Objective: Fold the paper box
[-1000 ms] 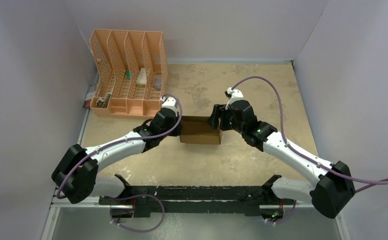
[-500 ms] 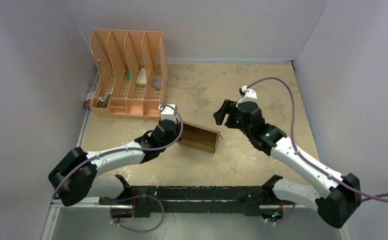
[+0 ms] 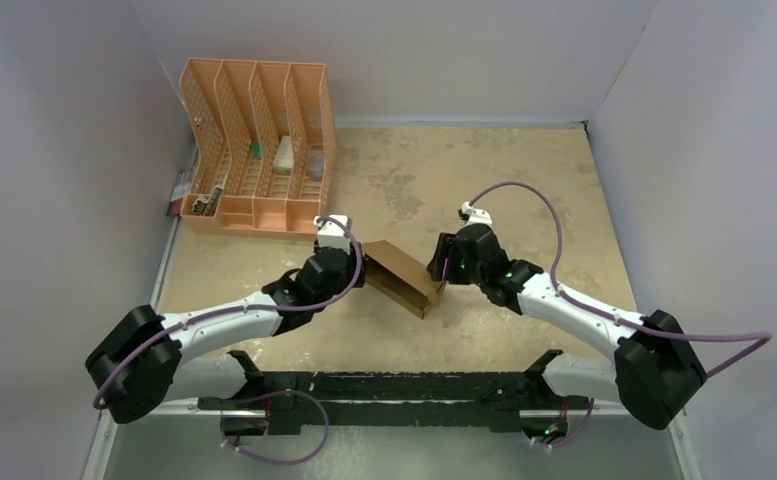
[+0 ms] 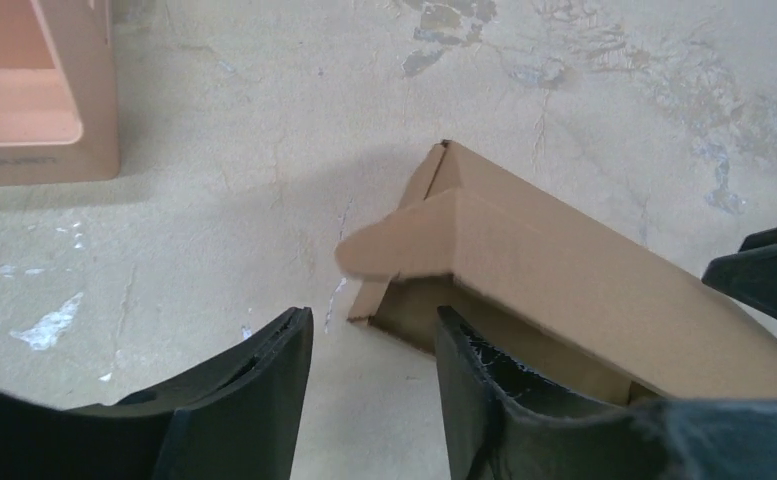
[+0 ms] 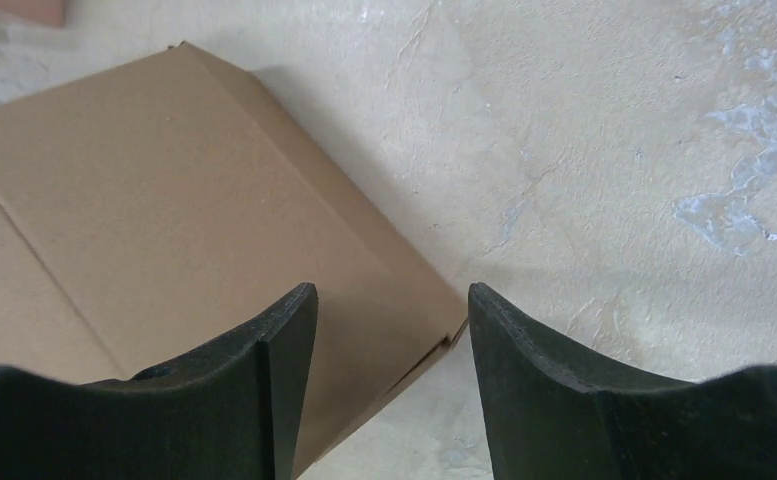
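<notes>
The paper box (image 3: 404,275) is a brown cardboard box lying slanted on the table between my two arms. In the left wrist view the box (image 4: 584,270) shows an open end with a rounded tab sticking out to the left. My left gripper (image 4: 374,330) is open, just before that open end, its right finger at the box's mouth. In the right wrist view the box (image 5: 164,220) is a flat brown face with a fold line. My right gripper (image 5: 392,300) is open over the box's near right corner, holding nothing.
An orange slotted file organiser (image 3: 259,150) stands at the back left with small items in it; its corner shows in the left wrist view (image 4: 34,90). White walls close the back and sides. A black frame (image 3: 394,385) runs along the near edge.
The box has turned from level to slanted, its right end swinging nearer. The left gripper barely moved and opened its grip. The right gripper drew away, then came back down to the box's right end.
</notes>
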{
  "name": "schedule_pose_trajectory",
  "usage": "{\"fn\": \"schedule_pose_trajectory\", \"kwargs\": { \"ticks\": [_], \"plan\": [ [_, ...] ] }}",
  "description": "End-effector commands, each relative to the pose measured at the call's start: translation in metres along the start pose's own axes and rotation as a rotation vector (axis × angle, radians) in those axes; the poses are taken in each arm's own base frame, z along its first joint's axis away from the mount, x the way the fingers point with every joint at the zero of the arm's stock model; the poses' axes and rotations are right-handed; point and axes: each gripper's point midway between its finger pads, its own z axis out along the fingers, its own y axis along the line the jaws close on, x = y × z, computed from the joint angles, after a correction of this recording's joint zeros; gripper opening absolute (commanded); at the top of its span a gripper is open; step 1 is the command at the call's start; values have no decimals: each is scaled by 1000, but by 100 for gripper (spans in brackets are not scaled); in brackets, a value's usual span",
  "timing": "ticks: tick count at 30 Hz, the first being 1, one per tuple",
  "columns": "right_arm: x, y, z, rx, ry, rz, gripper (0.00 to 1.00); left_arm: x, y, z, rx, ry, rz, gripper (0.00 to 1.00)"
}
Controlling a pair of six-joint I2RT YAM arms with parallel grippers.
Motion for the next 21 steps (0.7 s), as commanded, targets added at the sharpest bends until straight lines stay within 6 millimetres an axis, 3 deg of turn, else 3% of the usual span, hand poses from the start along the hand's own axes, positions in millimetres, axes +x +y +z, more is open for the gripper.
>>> {"fn": "schedule_pose_trajectory", "kwargs": {
  "ticks": [1, 7, 13, 17, 21],
  "plan": [
    [-9, 17, 2, -74, -35, -71, 60, -28, -6, -20, 17, -33, -26, 51],
    [-2, 7, 7, -28, -18, -127, 60, -37, 11, -63, -24, 33, -35, 61],
    [-37, 17, -18, -33, -104, -180, 62, -79, 22, -105, -78, -16, -133, 74],
    [-42, 25, -22, -83, -127, -237, 63, -117, -9, -102, -13, -63, -240, 80],
    [-30, 30, -19, -135, -100, -235, 63, -127, -38, -76, 1, -22, -278, 81]
  ]
}}
